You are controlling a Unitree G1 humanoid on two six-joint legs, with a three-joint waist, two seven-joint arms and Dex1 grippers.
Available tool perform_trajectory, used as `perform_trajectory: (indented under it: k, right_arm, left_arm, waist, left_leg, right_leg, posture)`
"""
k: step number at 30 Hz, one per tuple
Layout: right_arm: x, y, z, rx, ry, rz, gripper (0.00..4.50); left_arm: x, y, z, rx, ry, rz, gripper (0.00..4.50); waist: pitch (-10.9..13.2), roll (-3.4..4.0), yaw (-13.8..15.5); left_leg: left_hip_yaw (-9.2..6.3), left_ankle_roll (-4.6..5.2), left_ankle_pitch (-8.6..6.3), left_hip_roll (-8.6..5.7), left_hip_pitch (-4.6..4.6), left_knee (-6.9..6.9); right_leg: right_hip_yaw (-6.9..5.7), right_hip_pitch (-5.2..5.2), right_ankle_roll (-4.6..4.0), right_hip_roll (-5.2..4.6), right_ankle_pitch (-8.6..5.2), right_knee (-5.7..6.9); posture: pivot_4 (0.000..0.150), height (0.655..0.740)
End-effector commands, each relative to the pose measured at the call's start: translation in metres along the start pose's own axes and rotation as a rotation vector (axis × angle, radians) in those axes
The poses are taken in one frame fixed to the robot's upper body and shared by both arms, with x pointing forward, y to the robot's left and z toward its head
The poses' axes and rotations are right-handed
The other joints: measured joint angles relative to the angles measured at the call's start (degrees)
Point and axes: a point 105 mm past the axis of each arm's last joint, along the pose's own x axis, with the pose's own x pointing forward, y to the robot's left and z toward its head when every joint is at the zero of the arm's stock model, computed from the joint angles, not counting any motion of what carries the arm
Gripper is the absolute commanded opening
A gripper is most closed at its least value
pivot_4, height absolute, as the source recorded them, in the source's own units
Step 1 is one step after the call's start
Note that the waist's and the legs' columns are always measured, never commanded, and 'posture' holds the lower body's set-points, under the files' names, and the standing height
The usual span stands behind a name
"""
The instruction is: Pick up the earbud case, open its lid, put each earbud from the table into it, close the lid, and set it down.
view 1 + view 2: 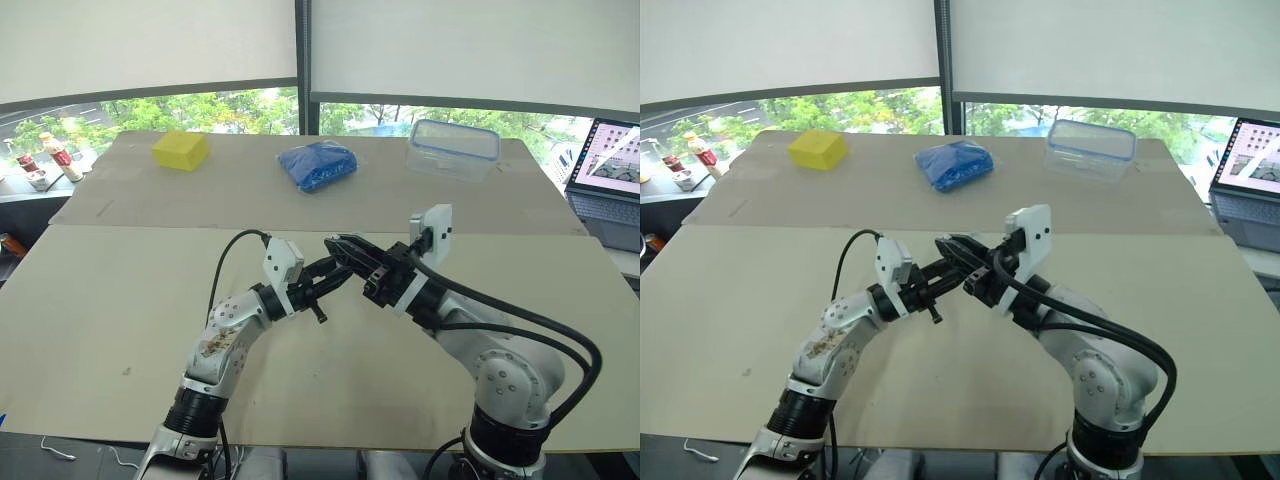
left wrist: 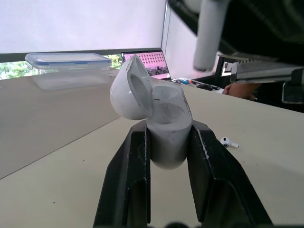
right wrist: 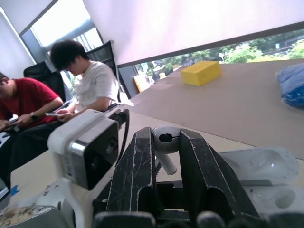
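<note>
Our left gripper (image 2: 169, 142) is clamped on the one white plastic earbud case (image 2: 164, 114), lid flipped open, held above the beige table (image 2: 57, 190). Our right gripper (image 3: 166, 145) pinches one white earbud (image 3: 165, 137) close by it; a second earbud (image 2: 229, 142) lies on the table.

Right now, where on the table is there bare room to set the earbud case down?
Bare tabletop lies left of the left gripper, right of the right gripper toward the laptop, and between the grippers and the far row: yellow sponge, blue cloth, clear container. The middle is crowded where both grippers meet; a loose earbud lies on the table too.
</note>
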Motion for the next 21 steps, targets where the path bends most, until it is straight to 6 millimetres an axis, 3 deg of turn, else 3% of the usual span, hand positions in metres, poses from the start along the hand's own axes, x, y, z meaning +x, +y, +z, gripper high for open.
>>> perform_trajectory:
  k: [1,10,21]
  right_arm:
    - [0.001,-0.002,0.007,-0.051,-0.05,-0.015,0.33]
    - [-0.003,-0.013,-0.009,-0.074,-0.011,-0.052,0.33]
    - [-0.003,-0.007,-0.025,-0.133,0.058,-0.031,0.33]
  left_arm:
    - [0.003,0.001,0.012,0.02,-0.038,-0.006,0.57]
    - [0.002,0.001,0.012,0.019,-0.041,-0.005,0.57]
    - [0.004,0.0,0.013,0.016,-0.041,-0.011,0.57]
  waist:
    - [0.0,0.0,0.0]
    - [0.0,0.0,0.0]
    - [0.0,0.0,0.0]
  left_leg:
    - [0.0,0.0,0.0,0.0,0.0,0.0]
    - [-0.01,0.0,0.0,0.01,-0.01,-0.01]
    - [-0.01,0.0,0.0,0.01,-0.01,-0.01]
  right_leg:
    - [0.0,0.0,0.0,0.0,0.0,0.0]
    - [0.0,-0.01,0.0,0.01,0.0,-0.02]
    - [0.0,0.0,0.0,0.0,0.0,-0.04]
  posture:
    - [0.15,0.6859]
    - [0.15,0.6859]
    - [0.15,0.6859]
